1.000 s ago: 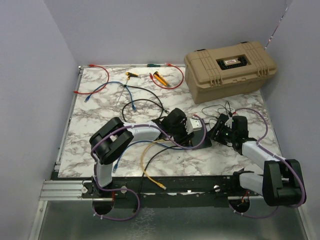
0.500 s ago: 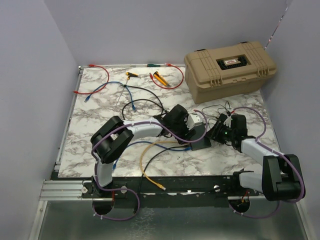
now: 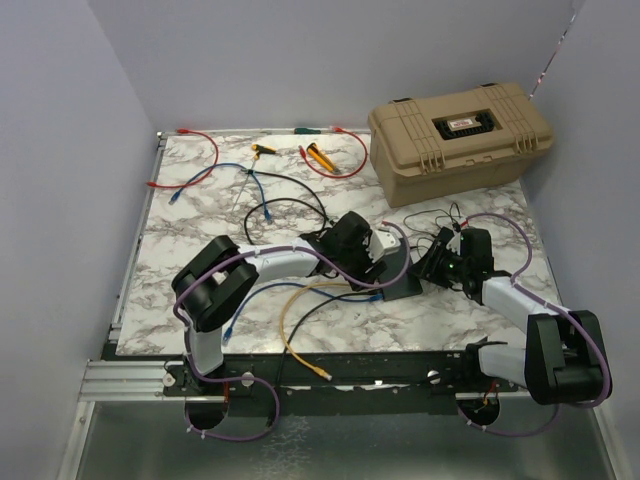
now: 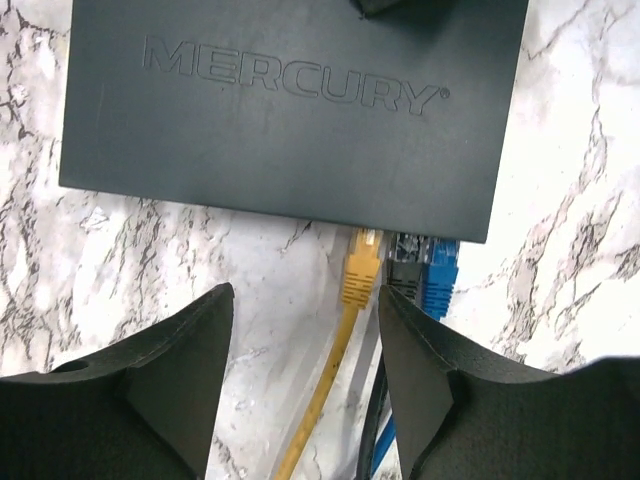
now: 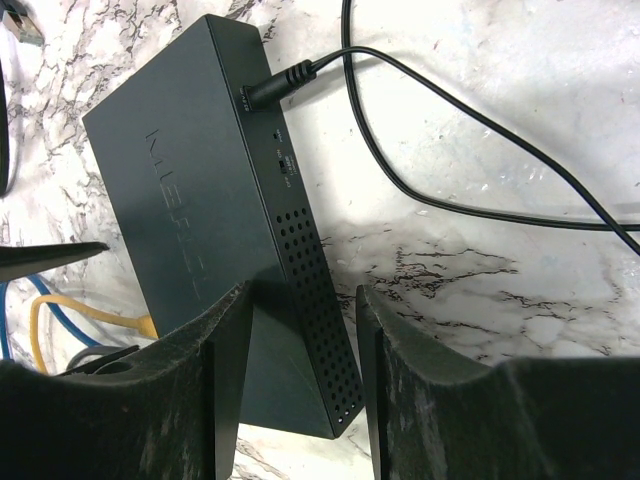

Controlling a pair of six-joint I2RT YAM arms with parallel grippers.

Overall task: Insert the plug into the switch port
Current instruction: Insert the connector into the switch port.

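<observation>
The switch (image 4: 290, 110) is a flat dark-grey box marked MERCURY, lying on the marble table (image 3: 200, 220). A yellow plug (image 4: 360, 272) sits with its tip in the port edge, next to a black plug (image 4: 403, 272) and a blue plug (image 4: 438, 275). My left gripper (image 4: 305, 335) is open just behind them; the yellow cable (image 4: 320, 390) runs between its fingers, which do not touch it. My right gripper (image 5: 300, 330) is open and straddles the switch's (image 5: 200, 210) near corner, with a gap to the right finger (image 5: 420, 390). In the top view both grippers flank the switch (image 3: 402, 285).
The thin black power cord (image 5: 450, 100) leaves the switch's back edge and loops over the table. A big tan case (image 3: 458, 135) stands at the back right. Red cables (image 3: 205, 150), blue cables (image 3: 255, 190) and orange-handled tools (image 3: 320, 157) lie at the back left.
My left gripper's jaws have widened and stand clear of the yellow plug. The left arm's elbow has swung left. My right gripper's jaws have narrowed around the switch's corner.
</observation>
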